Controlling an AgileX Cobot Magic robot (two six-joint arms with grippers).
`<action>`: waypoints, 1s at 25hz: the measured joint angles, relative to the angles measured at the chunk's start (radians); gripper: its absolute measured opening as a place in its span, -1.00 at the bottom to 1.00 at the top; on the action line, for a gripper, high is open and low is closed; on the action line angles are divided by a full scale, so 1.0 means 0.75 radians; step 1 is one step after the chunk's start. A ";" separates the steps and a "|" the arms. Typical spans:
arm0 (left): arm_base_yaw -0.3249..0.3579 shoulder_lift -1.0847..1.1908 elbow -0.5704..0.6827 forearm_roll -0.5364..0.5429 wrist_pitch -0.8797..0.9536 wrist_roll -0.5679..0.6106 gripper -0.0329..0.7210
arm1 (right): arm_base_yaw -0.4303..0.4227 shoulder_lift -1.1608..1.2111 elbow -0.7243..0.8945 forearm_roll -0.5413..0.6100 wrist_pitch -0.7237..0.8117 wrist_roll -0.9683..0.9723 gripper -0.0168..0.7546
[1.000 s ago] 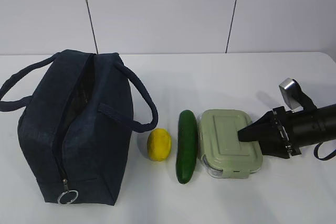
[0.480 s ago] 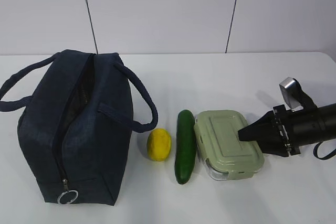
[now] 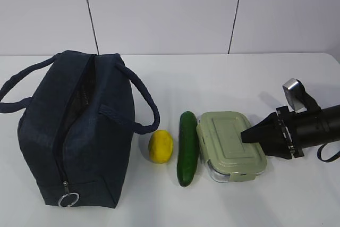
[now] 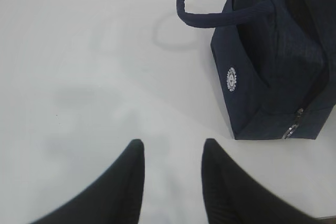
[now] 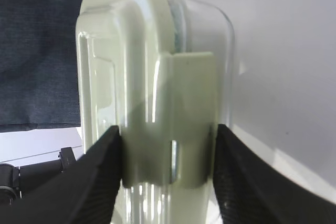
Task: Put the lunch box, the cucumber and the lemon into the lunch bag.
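Note:
The navy lunch bag (image 3: 79, 126) stands at the left, its top zipper gaping open; it also shows in the left wrist view (image 4: 278, 61). The yellow lemon (image 3: 160, 146) lies right of it. Then comes the dark green cucumber (image 3: 188, 147), and the green-lidded lunch box (image 3: 228, 142) touches the cucumber. My right gripper (image 3: 248, 134) comes in from the right. In the right wrist view it (image 5: 167, 129) is shut on the lunch box (image 5: 147, 77), one finger on each side at the lid clip. My left gripper (image 4: 173, 145) is open and empty over bare table, left of the bag.
The bag's metal ring pull (image 3: 68, 199) hangs at its near bottom corner, and two strap handles (image 3: 143, 99) loop out to its sides. The white table (image 3: 223, 78) ends at a pale panelled wall behind. The left arm is out of the exterior view.
Over the last second the lunch box slid and turned slightly left against the cucumber, which tilted a little, with my right gripper on it. Nothing has moved in the last half second.

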State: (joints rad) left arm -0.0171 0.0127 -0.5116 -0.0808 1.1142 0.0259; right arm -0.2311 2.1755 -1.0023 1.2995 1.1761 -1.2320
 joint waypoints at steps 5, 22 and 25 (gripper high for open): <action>0.000 0.000 0.000 0.000 0.000 0.000 -0.21 | 0.000 0.000 0.000 -0.002 0.000 0.017 -0.03; 0.000 0.000 0.000 0.000 0.000 0.000 -0.21 | 0.000 -0.047 0.000 -0.061 -0.034 0.076 -0.03; 0.000 0.000 0.000 0.000 0.000 0.000 -0.21 | 0.000 -0.047 0.000 -0.061 -0.034 0.095 -0.03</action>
State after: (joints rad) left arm -0.0171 0.0127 -0.5116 -0.0808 1.1142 0.0259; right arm -0.2311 2.1399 -1.0023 1.2538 1.1509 -1.1605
